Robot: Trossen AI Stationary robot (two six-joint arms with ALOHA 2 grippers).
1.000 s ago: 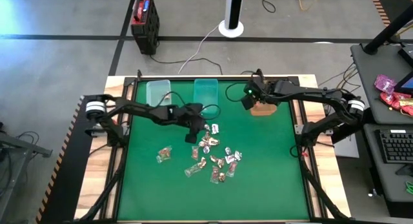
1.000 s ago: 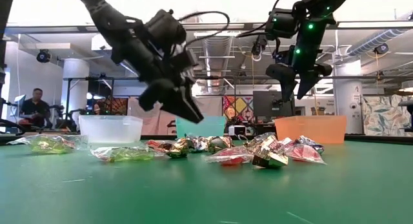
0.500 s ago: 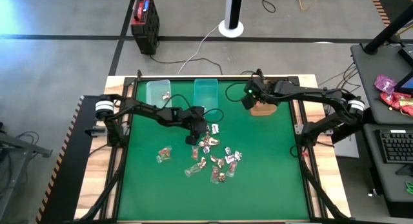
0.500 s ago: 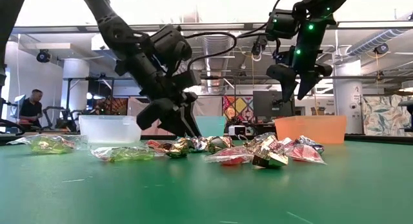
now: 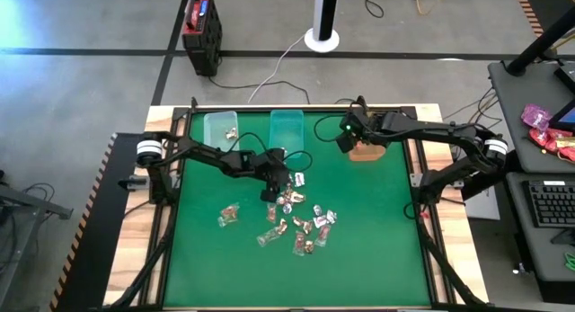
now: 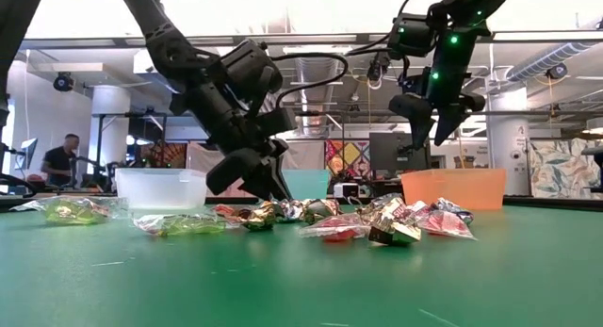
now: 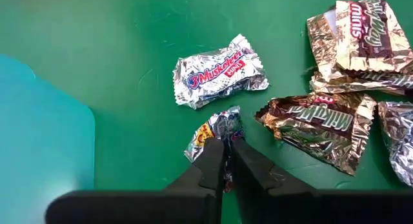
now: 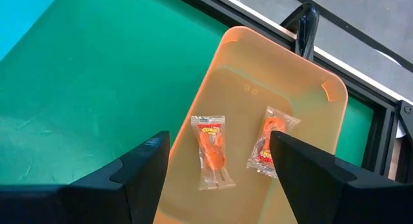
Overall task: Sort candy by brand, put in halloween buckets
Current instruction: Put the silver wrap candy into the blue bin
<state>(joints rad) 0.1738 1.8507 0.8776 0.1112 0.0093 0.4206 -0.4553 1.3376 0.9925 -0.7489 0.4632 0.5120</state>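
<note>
The candy (image 5: 296, 218) lies in a loose heap of small wrapped sweets in the middle of the green table. My left gripper (image 7: 226, 146) is down at the heap's far left edge (image 5: 270, 191), shut on one silvery, yellow and red candy (image 7: 214, 128). Beside it lie a 3 Musketeers mini (image 7: 218, 70) and gold-brown Milky Way minis (image 7: 319, 121). At the far edge stand three buckets: clear (image 5: 220, 128), teal (image 5: 287, 126), orange (image 8: 271, 101). My right gripper (image 8: 219, 146) hangs open over the orange bucket, which holds two orange sweets (image 8: 211, 146). My left gripper pinches the near end of the small candy's wrapper (image 7: 222, 139) between its two fingers. The fingers come from above, slanting down toward the table. The rest of the candy lies on the green table in front of the fingertips.
A red-and-black box (image 5: 202, 29) stands on the floor beyond the table. Pink and yellow packets (image 5: 548, 132) lie on the desk to the right. A person (image 6: 64, 157) stands far back in the room. The nearest quarter of the table (image 5: 296, 280) is bare green.
My left gripper has come down from above the heap's far left edge to the table and has shut on the small candy there. My right gripper has stayed open over the orange bucket.
</note>
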